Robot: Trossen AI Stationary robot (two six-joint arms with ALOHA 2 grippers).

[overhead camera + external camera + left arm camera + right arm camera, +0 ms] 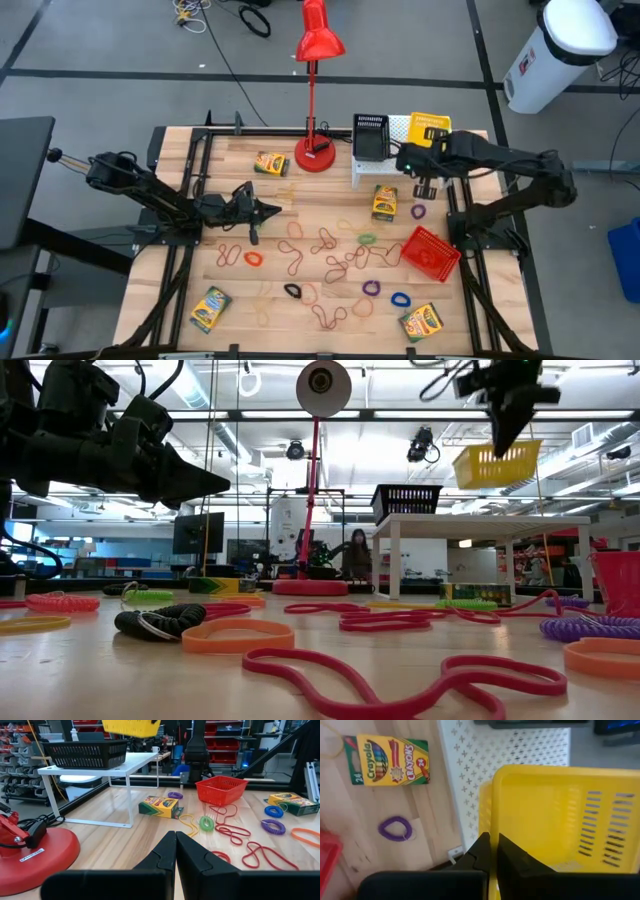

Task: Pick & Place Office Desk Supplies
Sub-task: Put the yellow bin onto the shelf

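My right gripper (492,840) is shut on the yellow mesh bin (431,126), which is in the air over the white perforated shelf (520,750) at the table's far right. The black bin (370,135) stands on that shelf. The red bin (430,250) lies tilted on the table. Crayon boxes (385,202) (270,163) (210,308) (422,322) and several coloured rubber bands (325,240) lie flat on the wood. My left gripper (176,836) hovers shut and empty over the table's left middle (268,208). My right gripper pinches the yellow bin's wall at its top rim (492,815), one finger (512,857) inside the bin and the other (479,851) outside. The fingers come from above, pointing down. The bin (495,465) hangs lifted clear of the shelf, slightly tilted.
The tall red desk lamp (318,45) stands on its round base (315,157) at the far middle, left of the shelf. A purple coil band (395,828) lies beside the shelf's leg. Bare wood shows along the near edge, between the crayon boxes.
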